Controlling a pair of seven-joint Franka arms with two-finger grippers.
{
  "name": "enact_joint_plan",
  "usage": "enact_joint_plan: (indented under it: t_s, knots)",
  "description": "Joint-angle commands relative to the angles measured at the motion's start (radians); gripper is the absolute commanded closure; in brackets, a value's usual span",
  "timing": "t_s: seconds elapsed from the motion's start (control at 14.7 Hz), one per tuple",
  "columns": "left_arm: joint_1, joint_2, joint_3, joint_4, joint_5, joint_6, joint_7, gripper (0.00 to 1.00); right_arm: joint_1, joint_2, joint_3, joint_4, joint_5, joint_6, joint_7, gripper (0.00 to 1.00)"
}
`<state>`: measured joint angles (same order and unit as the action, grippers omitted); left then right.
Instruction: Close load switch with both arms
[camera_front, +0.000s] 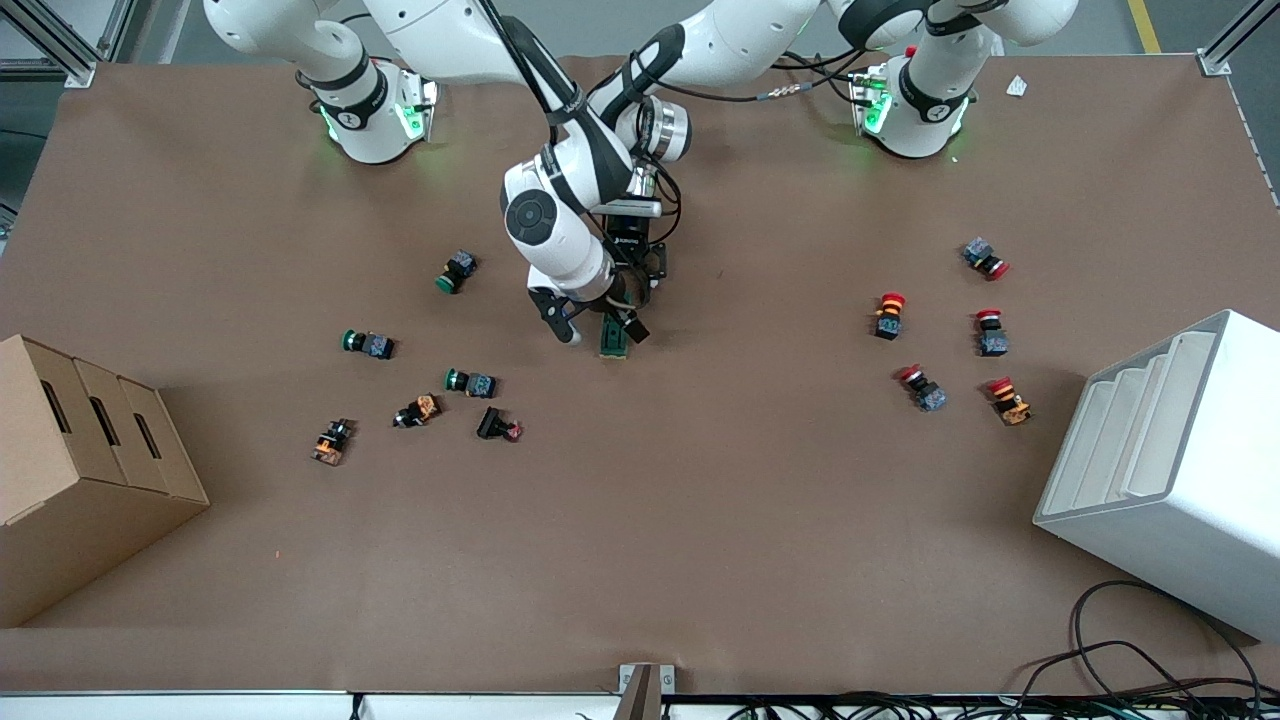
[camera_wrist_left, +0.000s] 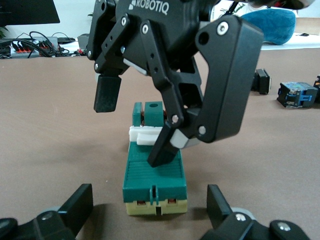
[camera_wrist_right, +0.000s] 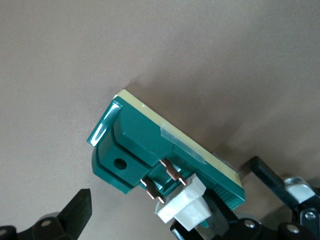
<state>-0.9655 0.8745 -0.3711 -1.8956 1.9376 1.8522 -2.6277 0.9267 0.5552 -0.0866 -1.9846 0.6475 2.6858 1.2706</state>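
Observation:
The load switch (camera_front: 613, 343) lies on the brown table mid-way between the arms. It is a dark green block on a cream base (camera_wrist_left: 155, 175), with a white lever (camera_wrist_left: 142, 136) toward the end nearer the front camera. My left gripper (camera_wrist_left: 150, 202) is low over the table and open, its fingers (camera_wrist_left: 80, 202) flanking the switch's cream end without touching it. My right gripper (camera_wrist_left: 135, 125) is open above the switch; one finger (camera_wrist_left: 162, 150) rests on the white lever (camera_wrist_right: 187, 205), the other hangs free. In the front view both grippers (camera_front: 628, 300) (camera_front: 622, 328) crowd over the switch.
Green-capped and orange push buttons (camera_front: 470, 383) lie scattered toward the right arm's end, red-capped ones (camera_front: 888, 315) toward the left arm's end. A cardboard box (camera_front: 80, 470) and a white stepped rack (camera_front: 1170, 470) stand at the table's ends.

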Motion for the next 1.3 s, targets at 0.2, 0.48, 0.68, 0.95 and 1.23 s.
enact_joint_plan:
  t_s: [0.2,0.48,0.68,0.95,1.23]
  knots:
    - [-0.006,0.009,0.009,0.006,0.017,-0.01,-0.005,0.0,-0.084,0.042,-0.012,0.196,0.014,-0.15,-0.01,0.0]
    - [-0.006,0.008,0.009,0.012,0.015,-0.01,-0.005,0.0,-0.101,0.048,-0.012,0.214,0.001,-0.162,-0.02,0.0]
    - [-0.006,0.008,0.009,0.013,0.014,-0.01,-0.003,0.0,-0.103,0.074,-0.013,0.228,-0.032,-0.162,-0.025,0.0]
    - [-0.002,0.008,0.009,0.013,0.011,-0.01,-0.006,0.0,-0.115,0.104,-0.013,0.253,-0.071,-0.161,-0.025,0.0]
    - [0.001,0.014,0.011,0.013,0.008,-0.01,0.003,0.0,-0.137,0.133,-0.013,0.286,-0.089,-0.161,-0.037,0.0]
